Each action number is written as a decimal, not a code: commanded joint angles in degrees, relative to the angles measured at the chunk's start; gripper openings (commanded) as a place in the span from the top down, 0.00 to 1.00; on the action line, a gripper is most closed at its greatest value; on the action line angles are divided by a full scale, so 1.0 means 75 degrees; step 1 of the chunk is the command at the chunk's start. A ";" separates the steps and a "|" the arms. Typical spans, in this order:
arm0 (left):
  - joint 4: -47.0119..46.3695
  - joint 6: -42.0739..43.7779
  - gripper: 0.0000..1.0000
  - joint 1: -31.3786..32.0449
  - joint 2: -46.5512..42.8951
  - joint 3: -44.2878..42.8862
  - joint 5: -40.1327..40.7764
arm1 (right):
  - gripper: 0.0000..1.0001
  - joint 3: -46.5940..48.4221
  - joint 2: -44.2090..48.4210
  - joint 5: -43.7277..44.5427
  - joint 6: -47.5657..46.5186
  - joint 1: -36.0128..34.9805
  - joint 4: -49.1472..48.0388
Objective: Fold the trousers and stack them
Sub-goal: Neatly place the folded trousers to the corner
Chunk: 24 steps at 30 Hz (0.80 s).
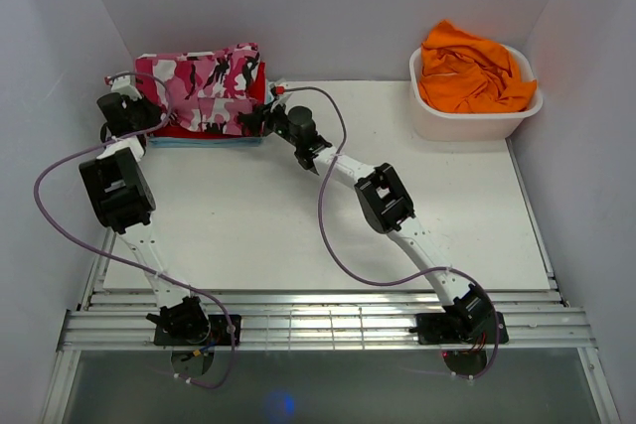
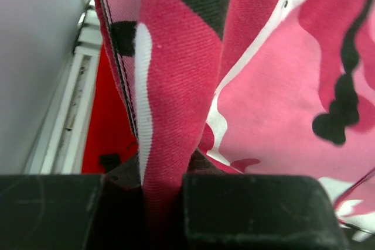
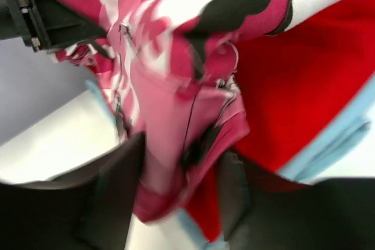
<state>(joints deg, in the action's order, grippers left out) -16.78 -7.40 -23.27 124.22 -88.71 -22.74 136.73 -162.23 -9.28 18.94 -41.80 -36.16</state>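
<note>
The left gripper (image 2: 161, 210) is pressed together on a standing fold of the trousers (image 2: 263, 86). In the left wrist view the pink and magenta cloth rises straight up out of the narrow slit between the two dark fingers (image 2: 258, 212). In the top view this gripper sits at the near left corner of the folded trousers, at the far left of the table (image 1: 298, 225).

The right gripper (image 3: 176, 188) is opening and letting go of a bunched wad of the same fabric, a seam and some loose thread showing in it. Its fingers (image 3: 114, 194) stand about half open with the wad loose between them. In the top view it is releasing the near right corner of the trousers, so only the left gripper still grasps the near edge.

The trousers lie as a folded, roughly rectangular packet against the far wall, stretching away from both grippers. Under them lies a plain red garment (image 1: 179, 130), its near edge showing just past the camouflage cloth. Beneath that, a strip of light blue fabric (image 1: 204, 143) peeks out along the near side.

Well apart, at the far right of the table, a white tub (image 1: 475, 118) holds a crumpled orange garment (image 1: 472, 71).
</note>
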 commanded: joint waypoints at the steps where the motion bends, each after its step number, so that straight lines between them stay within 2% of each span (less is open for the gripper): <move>1: -0.0517 0.0272 1.00 -0.0320 0.0170 -0.0594 0.0888 | 0.41 0.0228 0.0068 0.0780 -0.0579 0.0288 -0.0827; 4: -0.0237 0.0237 1.00 -0.0331 0.0626 -0.1072 0.1027 | 0.24 -0.0018 0.0349 0.0827 -0.0743 0.0393 -0.0862; 6: -0.0038 0.0236 0.84 -0.0331 0.0850 -0.1401 0.1017 | 0.04 -0.0218 0.0595 0.0792 -0.0814 0.0522 -0.0769; 7: -0.0037 0.0225 0.68 -0.0331 0.1002 -0.1681 0.0819 | 0.03 -0.0323 0.0712 0.0734 -0.0791 0.0581 -0.0710; 8: -0.0037 0.0236 0.40 -0.0331 0.1061 -0.1823 0.0690 | 0.03 -0.0660 0.1038 0.0687 -0.0686 0.0697 -0.0640; 9: 0.0044 0.0248 0.19 -0.0331 0.1120 -0.1976 0.0607 | 0.02 -0.0884 0.1238 0.0501 -0.0674 0.0745 -0.0570; 10: 0.0150 0.0167 0.03 -0.0331 0.1190 -0.2430 0.0560 | 0.02 -0.1118 0.1449 0.0406 -0.0697 0.0792 -0.0534; 13: 0.1073 0.0306 0.02 -0.0331 0.1448 -0.3403 0.0478 | 0.03 -0.2196 0.2433 -0.0133 -0.0756 0.0921 -0.0487; 14: 0.1436 0.0388 0.02 -0.0331 0.1634 -0.4265 0.0675 | 0.04 -0.2477 0.2935 -0.0262 -0.0767 0.0944 -0.0464; 17: 0.2995 0.0610 0.02 -0.0366 0.1777 -0.5628 0.1074 | 0.05 -0.3310 0.3849 -0.0684 -0.0861 0.0991 -0.0031; 20: 0.3689 0.0798 0.02 -0.0542 0.1158 -0.5436 0.0901 | 0.02 -0.3850 0.4624 -0.1024 -0.0943 0.1096 0.0832; 22: 0.3807 0.1218 0.02 -0.0612 0.0280 -0.4629 0.0596 | 0.08 -0.4038 0.4965 -0.1468 -0.1048 0.1190 0.1502; 23: 0.3888 0.1325 0.02 -0.0671 0.0010 -0.4382 0.0409 | 0.10 -0.4050 0.5280 -0.1667 -0.1107 0.1330 0.2341; 24: 0.4399 0.1489 0.02 -0.0683 -0.0213 -0.4264 -0.0092 | 0.10 -0.4039 0.5423 -0.2040 -0.1165 0.1413 0.2848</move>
<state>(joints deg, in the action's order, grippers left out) 7.97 -0.64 -25.80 132.70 -123.31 -19.16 107.39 -126.13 -17.65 12.34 -32.86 -26.02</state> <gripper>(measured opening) 0.979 0.907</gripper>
